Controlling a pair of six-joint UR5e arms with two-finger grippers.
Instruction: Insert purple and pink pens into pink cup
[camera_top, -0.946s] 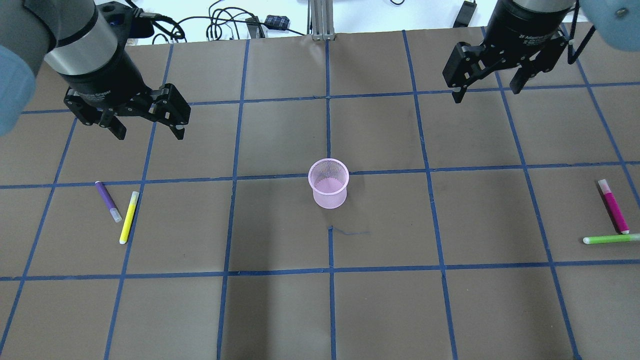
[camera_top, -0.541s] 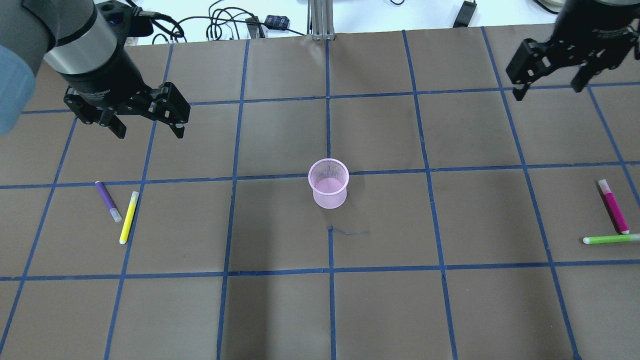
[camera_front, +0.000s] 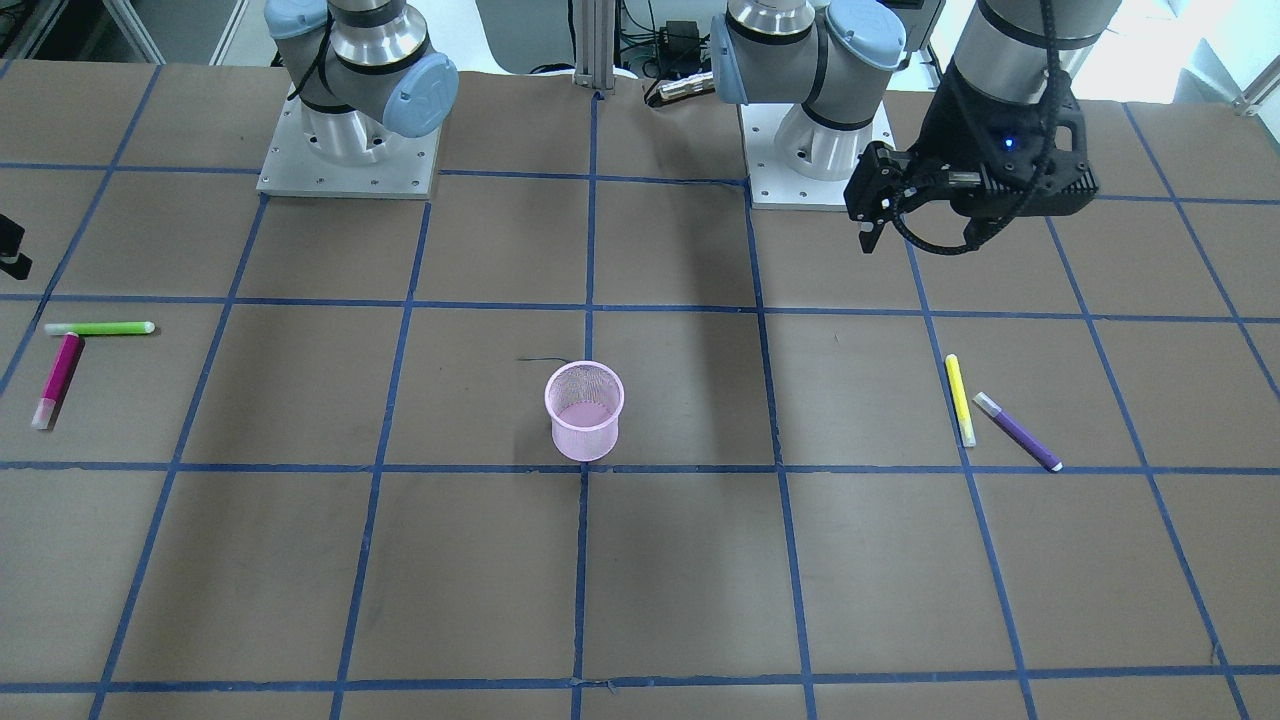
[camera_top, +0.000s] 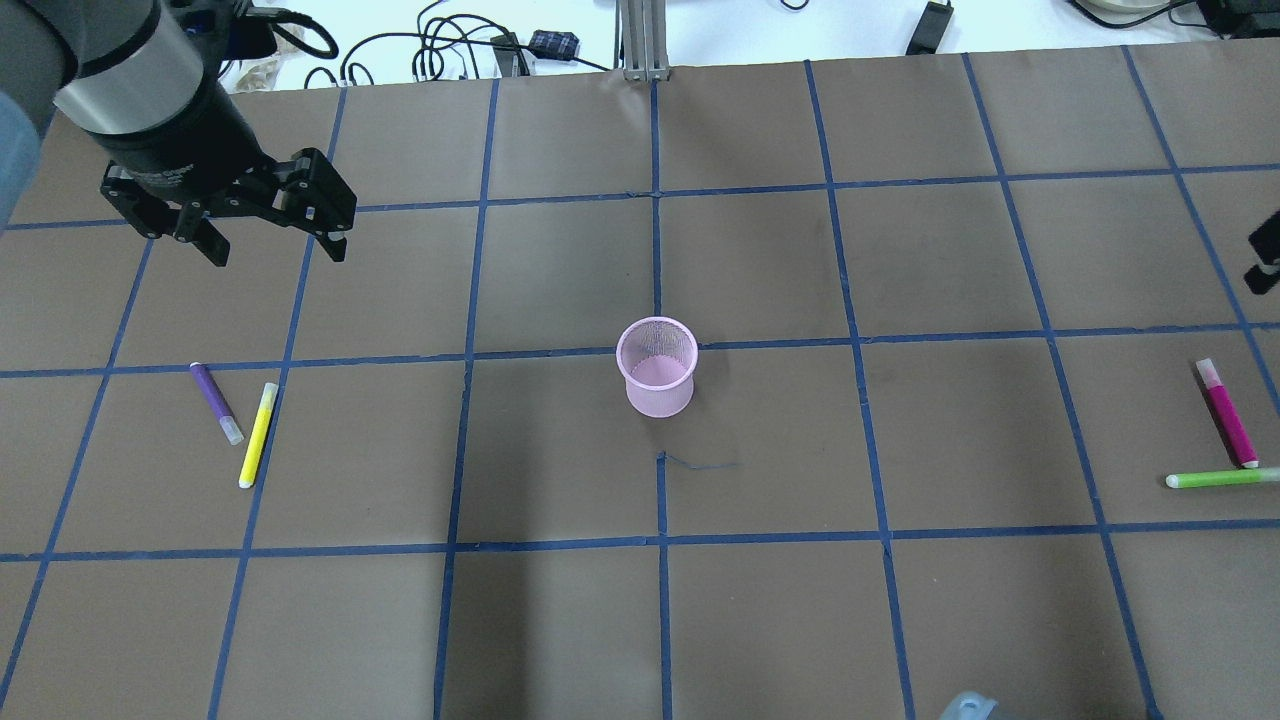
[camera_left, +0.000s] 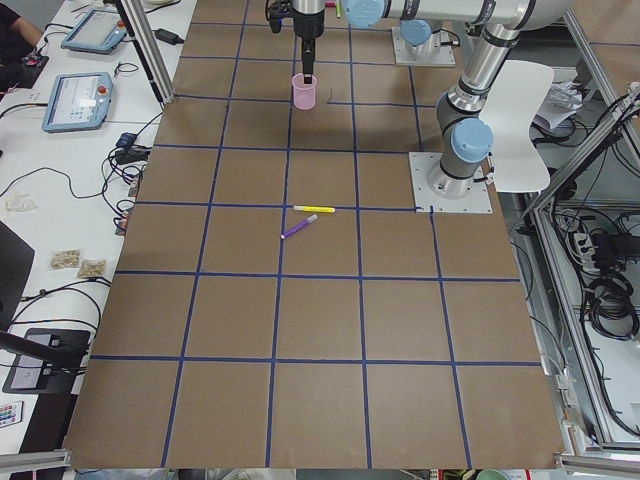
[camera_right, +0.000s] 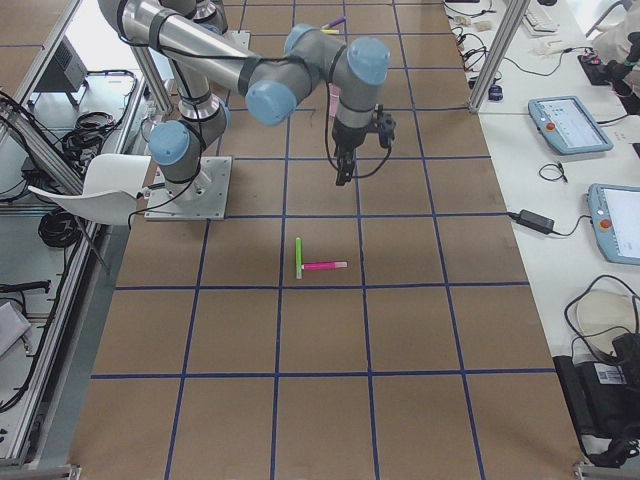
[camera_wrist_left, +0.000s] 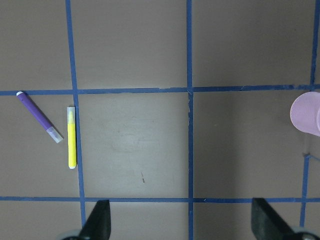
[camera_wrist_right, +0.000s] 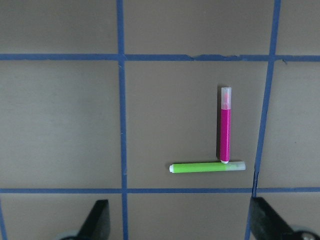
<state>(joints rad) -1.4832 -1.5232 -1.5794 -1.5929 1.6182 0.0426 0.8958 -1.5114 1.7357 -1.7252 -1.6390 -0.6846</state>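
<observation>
Only blurred lettering (camera_top: 166, 179) above left jaws

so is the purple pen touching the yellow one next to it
Apart. The left wrist view shows it plainly: a strip of bare brown table separates the clear cap end of the purple pen from the side of the yellow pen.

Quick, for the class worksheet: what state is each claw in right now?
Left claw: open, holding nothing.
Right claw: open, holding nothing.

Cup (camera_top: 656, 366) between left pens (camera_top: 217, 403), right pens (camera_top: 1228, 412)
</observation>
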